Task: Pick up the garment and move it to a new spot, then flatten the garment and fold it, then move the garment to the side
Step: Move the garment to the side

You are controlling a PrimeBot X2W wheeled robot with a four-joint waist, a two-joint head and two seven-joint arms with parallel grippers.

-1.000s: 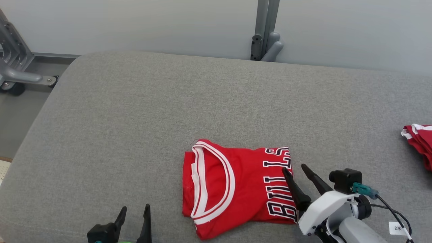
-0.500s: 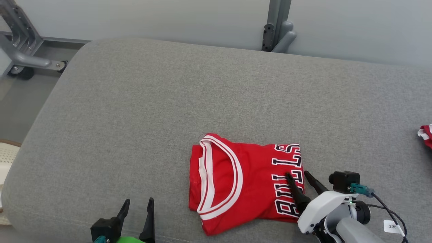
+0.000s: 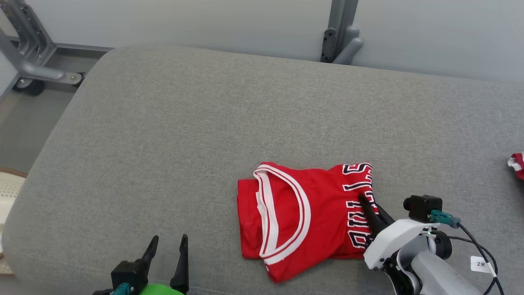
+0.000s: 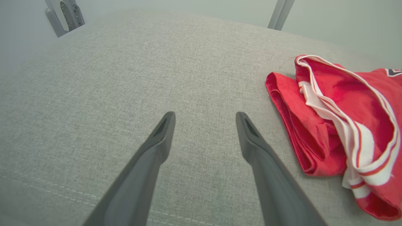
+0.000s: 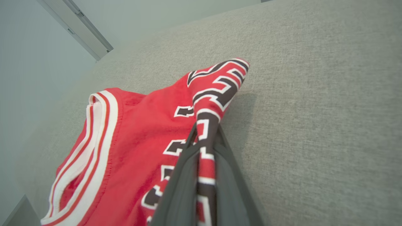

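Note:
A folded red jersey [image 3: 294, 217] with white trim and black lettering lies on the grey cushion [image 3: 204, 135], toward its front. My right gripper [image 3: 370, 205] is shut on the jersey's right edge; in the right wrist view the lettered edge [image 5: 205, 138] is pinched between the two fingers. My left gripper [image 3: 166, 254] stands open at the lower left, empty, a little left of the jersey [image 4: 339, 125], over bare cushion [image 4: 125, 78].
Part of another red garment [image 3: 516, 164] lies at the cushion's far right edge. A grey metal frame [image 3: 24, 61] with a wheel stands on the floor at the back left. A grey post [image 3: 342, 32] rises behind the cushion. A pale woven object [image 3: 8, 196] sits at the left edge.
The right gripper moved down onto the jersey's right edge and shut on it. The camera has shifted, so the whole scene sits differently.

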